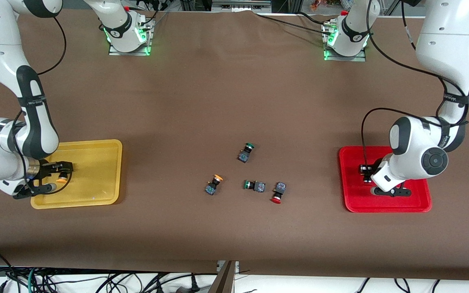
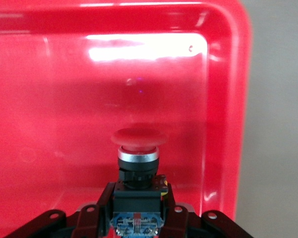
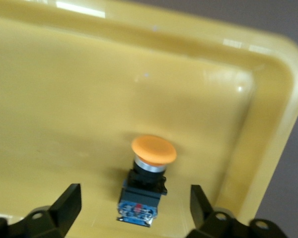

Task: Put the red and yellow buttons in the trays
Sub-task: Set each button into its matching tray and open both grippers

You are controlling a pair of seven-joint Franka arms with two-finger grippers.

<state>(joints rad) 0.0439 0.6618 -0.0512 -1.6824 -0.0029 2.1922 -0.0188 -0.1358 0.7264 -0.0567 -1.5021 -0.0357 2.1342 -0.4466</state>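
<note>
My left gripper (image 1: 367,174) is low over the red tray (image 1: 385,205), shut on the dark body of a red-capped button (image 2: 137,141); its fingers (image 2: 105,198) press both sides of the block. My right gripper (image 1: 57,177) is open low over the yellow tray (image 1: 96,171). An orange-capped button (image 3: 153,148) lies on the tray floor between its spread fingers (image 3: 69,198), free of them. On the table's middle lie another orange-capped button (image 1: 214,184) and a red-capped button (image 1: 277,192).
Two green-capped buttons lie among the loose ones: one (image 1: 246,152) farther from the front camera, one (image 1: 254,185) between the orange-capped and red-capped buttons. Brown cloth covers the table between the trays.
</note>
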